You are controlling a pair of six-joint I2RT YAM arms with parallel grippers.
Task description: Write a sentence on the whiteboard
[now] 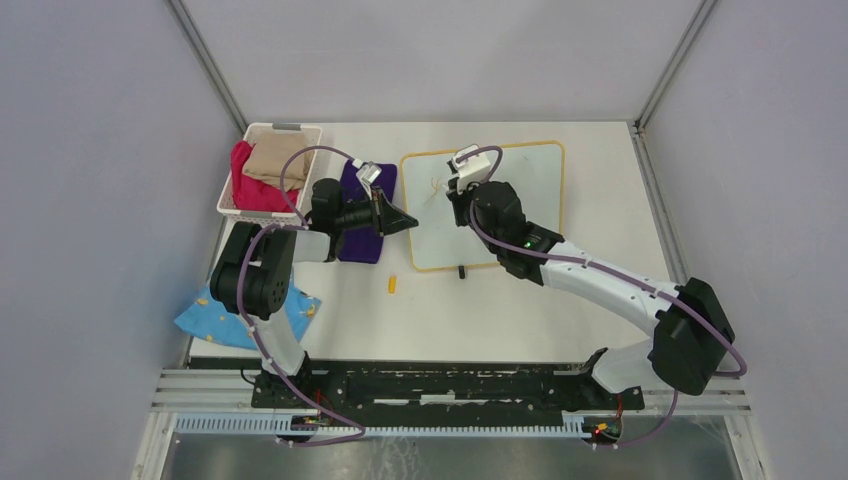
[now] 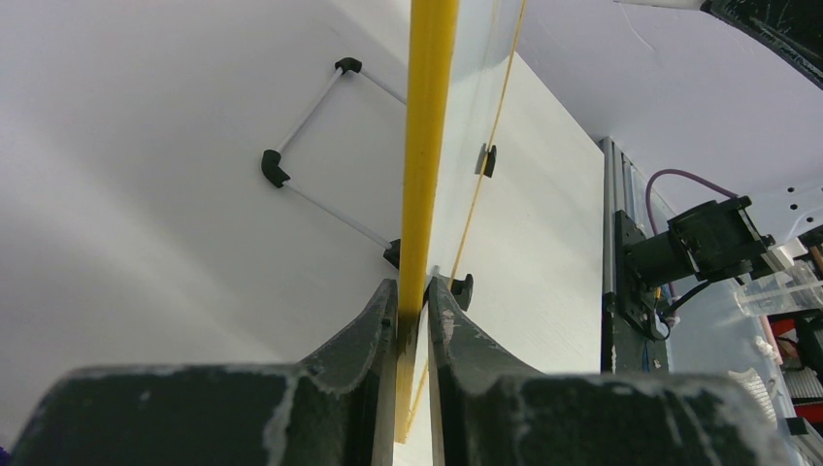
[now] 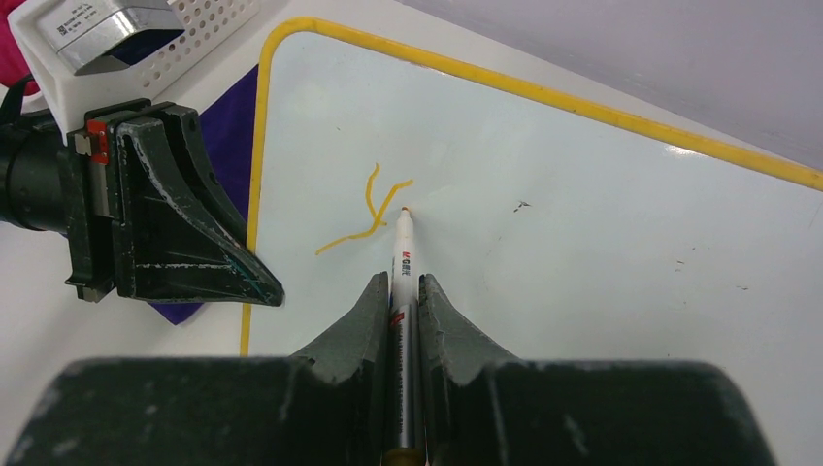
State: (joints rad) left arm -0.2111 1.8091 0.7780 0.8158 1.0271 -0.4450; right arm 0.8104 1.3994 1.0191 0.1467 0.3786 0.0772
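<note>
The whiteboard (image 1: 520,205), white with a thin yellow frame, stands at a slant on the table. My left gripper (image 1: 408,222) is shut on its left edge; in the left wrist view the yellow frame (image 2: 427,146) runs up from between the fingers (image 2: 364,335). My right gripper (image 3: 403,282) is shut on a white marker (image 3: 402,252), whose tip touches the whiteboard (image 3: 582,223). Of the sentence, only one orange letter "y" (image 3: 374,212) shows, just left of the marker tip. From above, the right gripper (image 1: 460,205) hides the tip, and the orange mark (image 1: 433,184) is faint.
A white basket (image 1: 268,170) with red and tan cloth stands at the back left. A purple cloth (image 1: 362,215) lies under the left arm, a blue patterned cloth (image 1: 212,318) near the front left. A small orange marker cap (image 1: 392,284) rests on the table before the board.
</note>
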